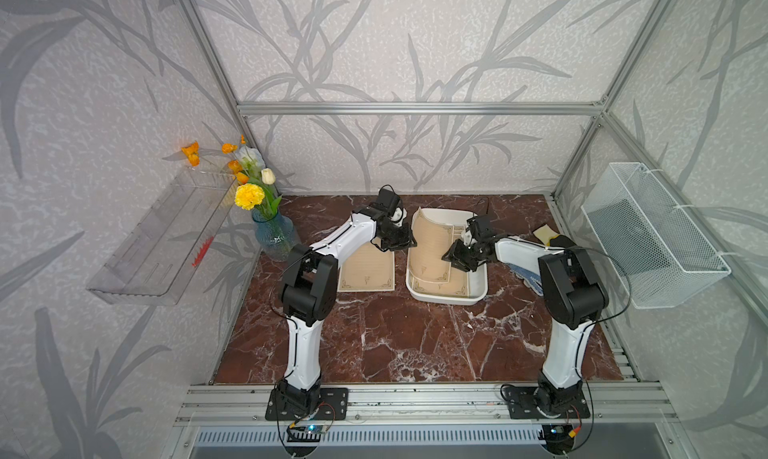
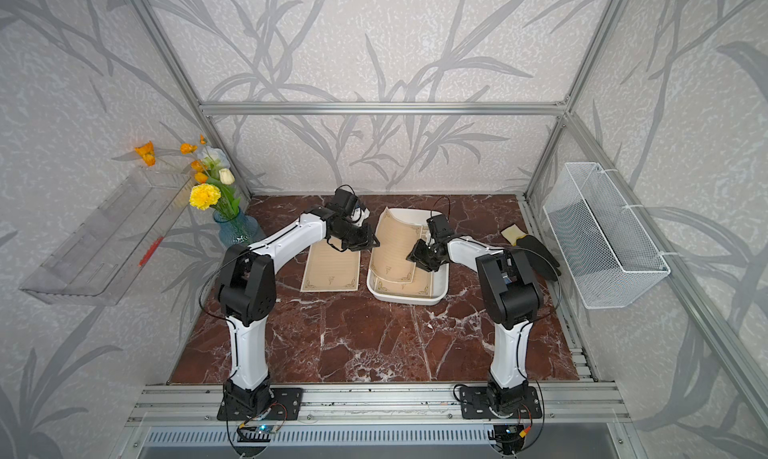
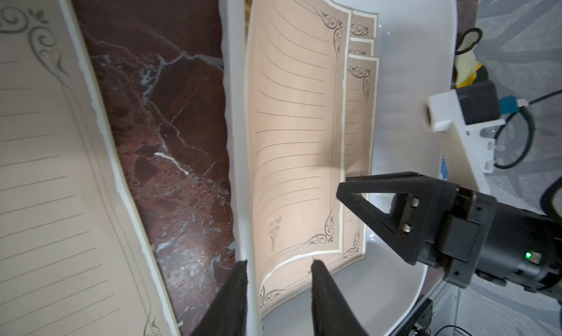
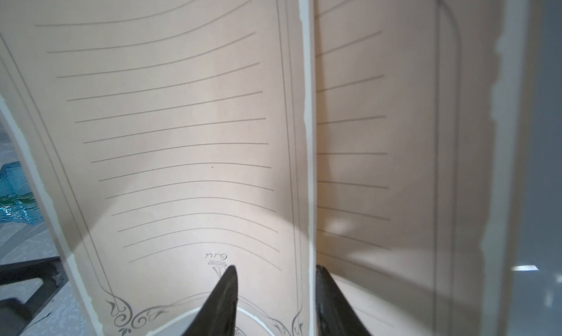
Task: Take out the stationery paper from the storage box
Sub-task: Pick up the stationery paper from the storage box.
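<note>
The white storage box (image 1: 449,299) (image 2: 411,299) sits mid-table with several sheets of tan stationery paper (image 1: 440,286) (image 3: 360,106) lying flat in it. Its top sheet (image 1: 430,245) (image 2: 395,245) (image 3: 292,121) (image 4: 182,121) curls upright against the box's left wall. My left gripper (image 1: 409,245) (image 3: 281,276) is open and straddles that wall and the curled sheet's lower edge. My right gripper (image 1: 451,255) (image 4: 275,276) is open, with the sheet's free long edge between its fingers. Another sheet (image 1: 368,276) (image 3: 39,167) lies flat on the table left of the box.
A blue vase of flowers (image 1: 274,236) stands at the back left under a clear wall shelf (image 1: 162,245). A white wire basket (image 1: 656,236) hangs on the right wall. Gloves (image 1: 548,234) lie at the right beside my right arm.
</note>
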